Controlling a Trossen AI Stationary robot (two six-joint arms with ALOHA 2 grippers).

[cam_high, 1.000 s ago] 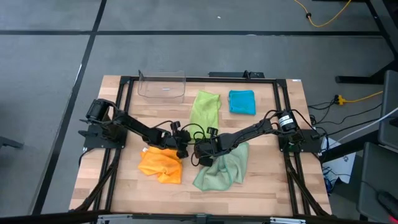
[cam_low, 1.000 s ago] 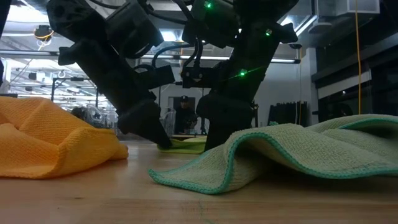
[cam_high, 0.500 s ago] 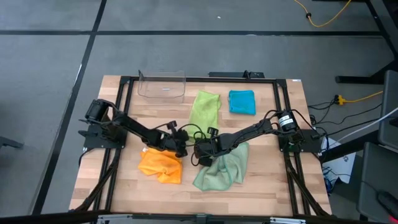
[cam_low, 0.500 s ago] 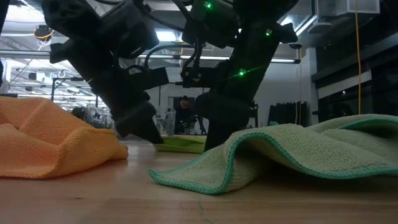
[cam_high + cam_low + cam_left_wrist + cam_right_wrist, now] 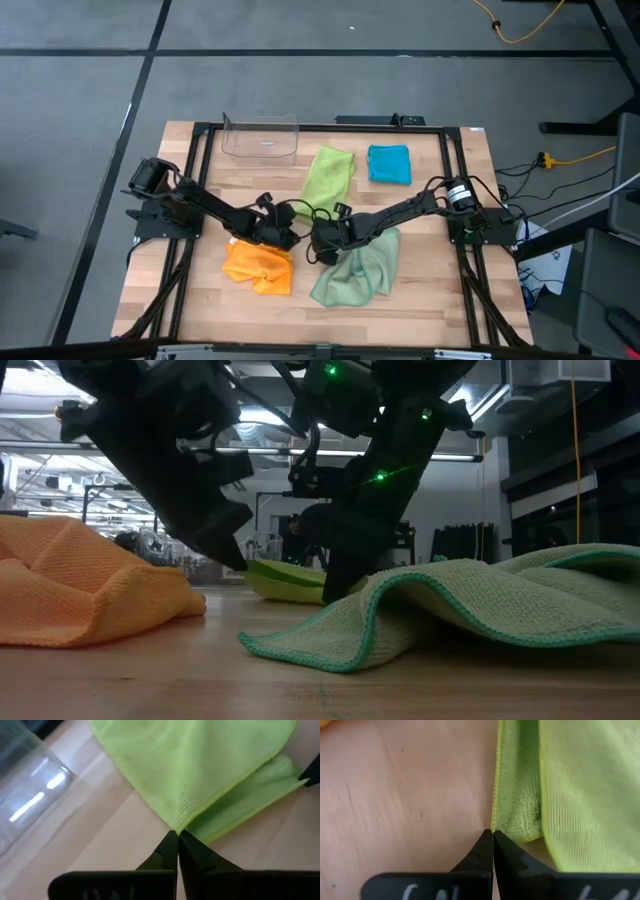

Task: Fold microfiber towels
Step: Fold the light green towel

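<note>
I see both arms reaching in toward the middle of the table [image 5: 470, 290], meeting at the near end of the lime green towel [image 5: 329, 174]. That towel lies as a folded strip whose long axis runs from the table's far edge toward the centre, its far end just beside the teal blue towel [image 5: 389, 164] and its near end pointing at the two grippers.

My left gripper [image 5: 177, 836] has its fingers pinched together on the towel's near corner, which rises to a peak at the fingertips; from the low view that edge stands lifted off the wood. My right gripper [image 5: 492, 834] is closed as well, its tips at the towel's other near corner, though I cannot tell whether cloth is caught between them.

The orange towel [image 5: 258, 266] sits crumpled near the left gripper, the pale sage green towel [image 5: 354, 272] rumpled under the right arm. A clear plastic bin [image 5: 260, 137] stands at the far edge.
</note>
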